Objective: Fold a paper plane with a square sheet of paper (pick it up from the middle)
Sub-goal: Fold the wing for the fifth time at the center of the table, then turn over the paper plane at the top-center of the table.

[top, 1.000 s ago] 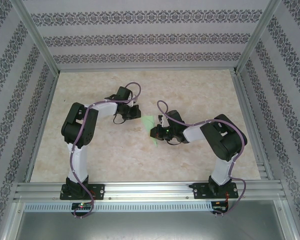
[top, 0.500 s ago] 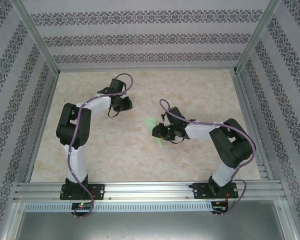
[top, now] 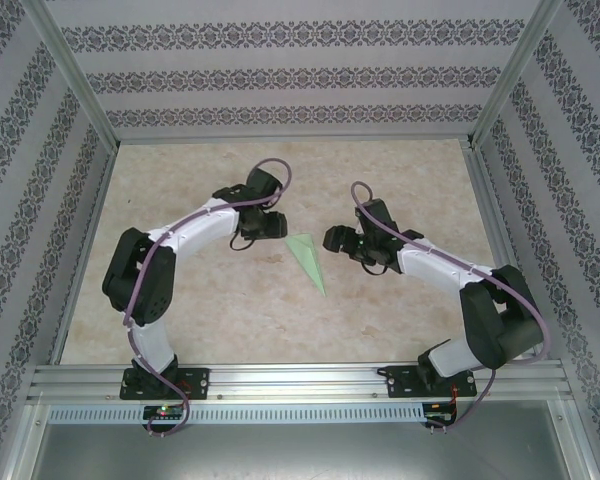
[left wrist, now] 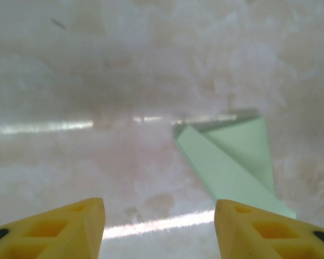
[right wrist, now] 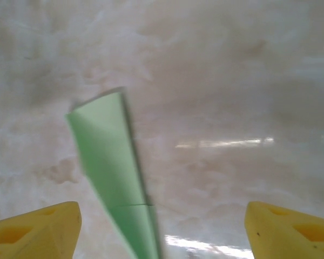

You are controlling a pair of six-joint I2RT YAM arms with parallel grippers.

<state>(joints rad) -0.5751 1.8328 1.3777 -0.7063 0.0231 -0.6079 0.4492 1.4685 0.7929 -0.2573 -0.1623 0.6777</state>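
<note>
The paper plane (top: pixel 307 259) lies flat on the table as a slim pale-green dart, its point toward the near edge. Nothing holds it. My left gripper (top: pixel 273 228) hovers just left of its wide end, open; in the left wrist view the paper plane (left wrist: pixel 233 163) lies ahead of the right fingertip (left wrist: pixel 259 226), and the left gripper (left wrist: pixel 159 229) has bare table between its fingers. My right gripper (top: pixel 333 240) stands just right of the plane, open wide. The right wrist view shows the plane (right wrist: pixel 114 172) on the table below the right gripper (right wrist: pixel 162 232), nearer the left fingertip (right wrist: pixel 43 226).
The marble-patterned tabletop (top: pixel 200 300) is walled by patterned panels and aluminium posts (top: pixel 75 90). A metal rail (top: pixel 300 378) runs along the near edge by the arm bases.
Both grippers opened, and the right one let the paper go. The right gripper drew back to the right, off the paper. The left gripper pulled away, then came back beside the wide end. The plane now lies free.
</note>
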